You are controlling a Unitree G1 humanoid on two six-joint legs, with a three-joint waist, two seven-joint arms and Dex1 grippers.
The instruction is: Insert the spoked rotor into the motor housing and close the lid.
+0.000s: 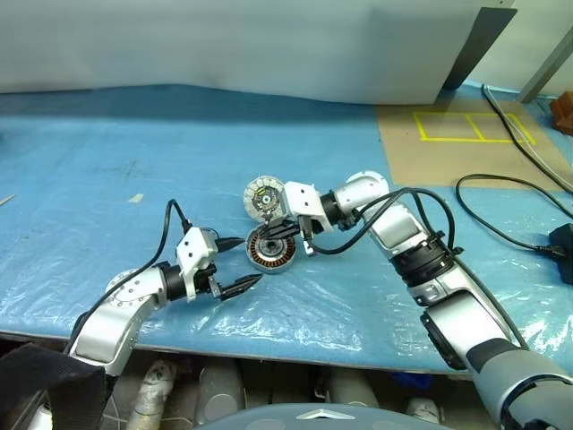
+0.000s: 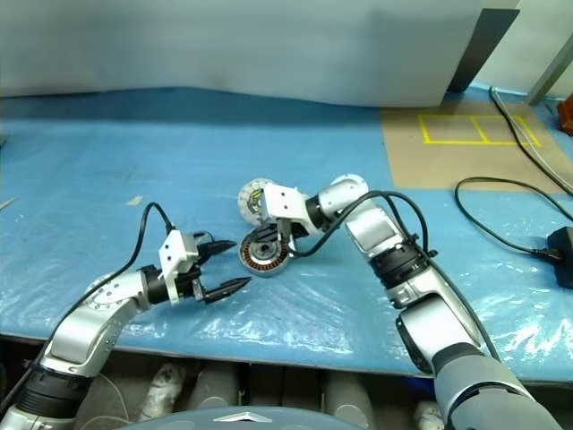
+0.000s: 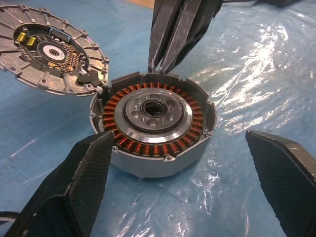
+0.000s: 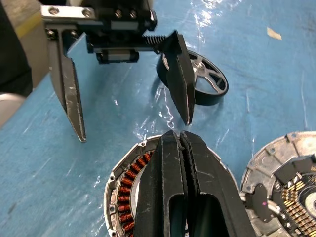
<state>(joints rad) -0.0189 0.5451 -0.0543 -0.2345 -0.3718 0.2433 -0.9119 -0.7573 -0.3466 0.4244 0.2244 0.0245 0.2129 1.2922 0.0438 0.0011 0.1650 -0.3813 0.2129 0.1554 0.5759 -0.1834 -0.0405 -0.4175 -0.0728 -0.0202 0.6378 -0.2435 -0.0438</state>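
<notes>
Rotor still out on the sheet, housing open, lid laid aside.

Left to right along the front edge of the worktop [image 1: 89, 161]: the spoked rotor [image 4: 197, 81] lies flat just behind the left gripper [image 1: 248, 261], whose fingers stand wide and empty, pointing at the motor housing [image 1: 271, 251] near mid-worktop. The housing sits windings up, centre hole bare. The lid [image 1: 261, 195] rests just beside its far rim, whitish segmented face up. The right gripper [image 1: 277, 229] hangs over the housing's far rim, fingers pressed together, holding nothing. Judgement: the rotor needs fetching first. Grip its dark ring across the rim, keep it level, and lower it square over the centre hole. The closed right fingers should clear the opening, or the ring may catch on the windings.
</notes>
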